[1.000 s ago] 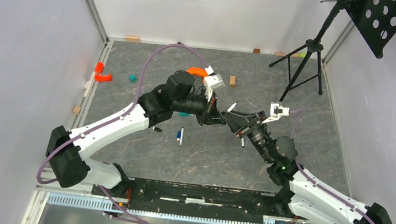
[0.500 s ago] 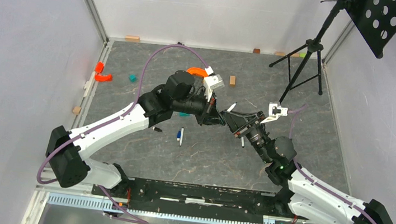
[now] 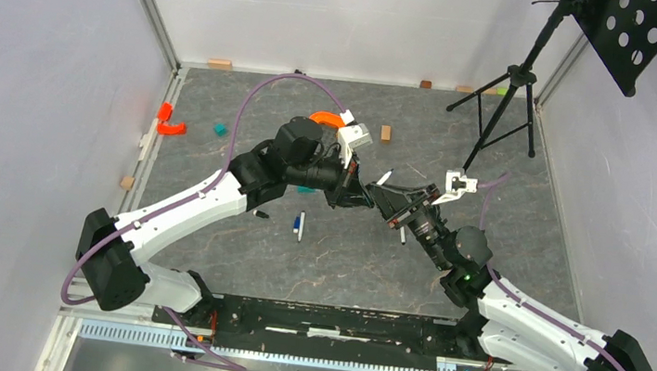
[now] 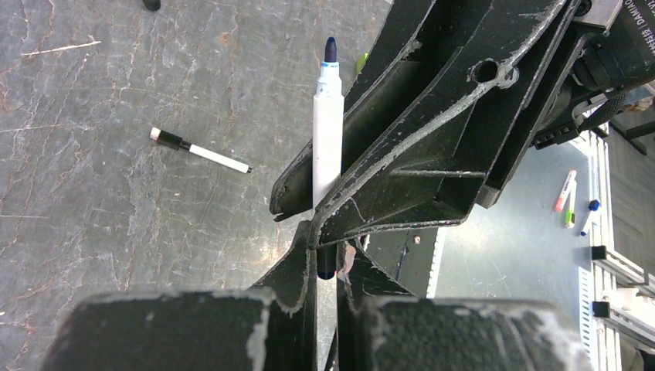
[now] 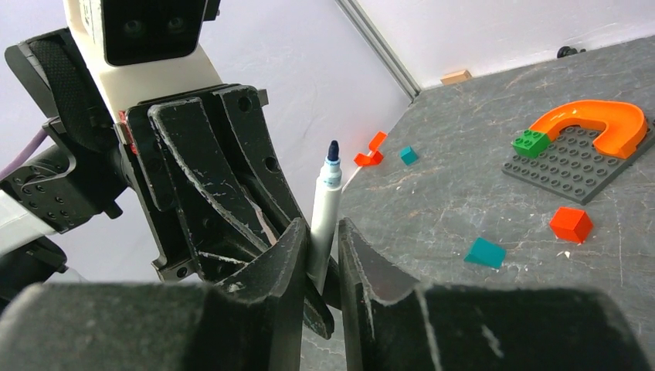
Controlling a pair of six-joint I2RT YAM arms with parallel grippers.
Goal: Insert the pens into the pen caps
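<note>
Above the middle of the table my two grippers meet tip to tip. In the right wrist view my right gripper (image 5: 320, 246) is shut on a white pen (image 5: 325, 207), its dark blue tip (image 5: 333, 149) pointing up. The same pen (image 4: 327, 139) crosses the right gripper's fingers (image 4: 409, 166) in the left wrist view. My left gripper (image 4: 326, 259) is shut on a short dark pen cap (image 4: 325, 264) at the barrel's rear end. Whether cap and barrel touch is hidden. From above, left gripper (image 3: 363, 196) and right gripper (image 3: 387, 198) overlap. Other pens (image 3: 301, 225) (image 3: 384, 177) (image 4: 202, 151) lie on the table, with a loose dark cap (image 3: 261, 214).
A dark studded baseplate (image 5: 571, 158) carries an orange arch (image 5: 599, 120) and a green brick (image 5: 530, 141). A red block (image 5: 571, 224) and a teal block (image 5: 485, 253) lie nearby. A tripod stand (image 3: 508, 94) is at the back right, red pieces (image 3: 169, 121) at the left wall.
The right gripper's jaws have narrowed onto the pen barrel. The right arm has shifted slightly to the left. The left arm has held still.
</note>
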